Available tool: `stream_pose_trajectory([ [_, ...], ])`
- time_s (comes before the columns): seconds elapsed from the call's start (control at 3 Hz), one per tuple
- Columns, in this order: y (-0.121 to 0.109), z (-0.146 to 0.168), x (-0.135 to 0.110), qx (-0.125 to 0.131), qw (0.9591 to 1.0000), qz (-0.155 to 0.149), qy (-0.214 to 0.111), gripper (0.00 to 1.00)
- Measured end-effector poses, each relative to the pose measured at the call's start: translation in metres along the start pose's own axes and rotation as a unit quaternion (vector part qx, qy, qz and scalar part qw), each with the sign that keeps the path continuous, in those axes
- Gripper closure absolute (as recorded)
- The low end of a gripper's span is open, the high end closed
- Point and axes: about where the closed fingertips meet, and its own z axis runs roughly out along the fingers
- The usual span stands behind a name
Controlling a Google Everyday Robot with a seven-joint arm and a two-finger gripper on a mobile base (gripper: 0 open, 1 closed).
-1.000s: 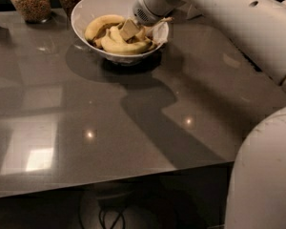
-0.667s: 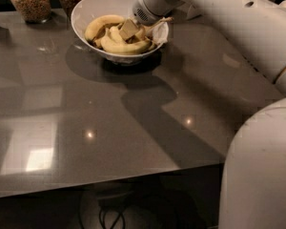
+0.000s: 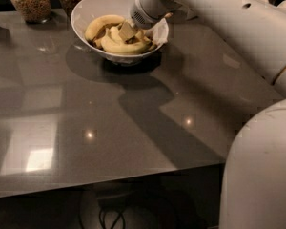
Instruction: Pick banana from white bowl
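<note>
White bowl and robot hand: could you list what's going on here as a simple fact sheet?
bowl: white bowl, upright, on the far part of the table
contents: several bananas
gripper: gripper reaching down into the bowl, among the bananas
banana lifted out: not yet
behind the bowl: two glass jars with brownish contents
</note>
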Motion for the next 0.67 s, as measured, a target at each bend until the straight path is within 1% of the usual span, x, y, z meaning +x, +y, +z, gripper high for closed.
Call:
stream_pose_trajectory([
  [0.33,0.0,-0.001,0.0,0.0,1.0,0.0,0.0,1.0],
  [0.67,0.014,-0.008,0.003,-0.001,1.0,0.005,0.005,1.0],
])
